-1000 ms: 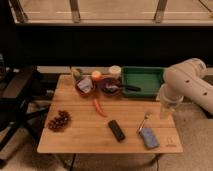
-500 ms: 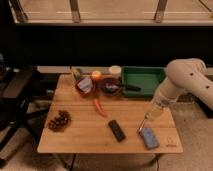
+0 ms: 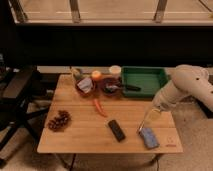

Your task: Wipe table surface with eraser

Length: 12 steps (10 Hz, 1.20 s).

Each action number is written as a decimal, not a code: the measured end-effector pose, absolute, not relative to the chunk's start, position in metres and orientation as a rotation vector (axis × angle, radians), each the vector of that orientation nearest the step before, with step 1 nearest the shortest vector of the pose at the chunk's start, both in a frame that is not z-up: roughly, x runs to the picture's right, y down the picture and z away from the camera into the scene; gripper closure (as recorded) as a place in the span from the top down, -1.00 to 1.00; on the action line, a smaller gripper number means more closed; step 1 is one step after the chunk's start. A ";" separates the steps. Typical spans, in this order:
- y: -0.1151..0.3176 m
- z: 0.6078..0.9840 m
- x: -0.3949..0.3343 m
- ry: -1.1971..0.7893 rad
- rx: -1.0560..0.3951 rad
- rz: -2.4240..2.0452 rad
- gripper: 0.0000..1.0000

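The table surface [image 3: 80,137] is a light-brown wooden plank top in the middle of the camera view. The eraser [image 3: 117,130] is a small black block lying flat near the table's front edge, right of centre. My gripper [image 3: 144,124] reaches in from the right on a pale arm [image 3: 182,87]. It hangs well above the table, over a blue-grey pad [image 3: 149,138] and to the right of the eraser, apart from it.
A green tray [image 3: 143,75] stands at the back right. Two dark bowls [image 3: 86,86] [image 3: 110,86], a cup [image 3: 115,70] and an orange ball [image 3: 96,75] sit at the back. An orange-red stick [image 3: 100,107] lies mid-table, dark grapes [image 3: 58,121] at the left. A black chair [image 3: 17,97] stands left of the table.
My arm has swung left and down from the table's right edge, bringing the gripper over the blue-grey pad. The objects on the table have not moved.
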<state>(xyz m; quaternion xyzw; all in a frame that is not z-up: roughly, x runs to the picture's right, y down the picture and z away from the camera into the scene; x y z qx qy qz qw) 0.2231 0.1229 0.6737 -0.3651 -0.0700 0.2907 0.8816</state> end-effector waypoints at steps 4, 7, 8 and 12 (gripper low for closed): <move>0.145 0.688 0.188 -0.178 -0.648 0.617 0.30; 0.153 0.703 0.173 -0.171 -0.560 0.672 0.30; 0.157 0.707 0.167 -0.163 -0.555 0.681 0.30; 0.161 0.710 0.163 -0.160 -0.563 0.678 0.30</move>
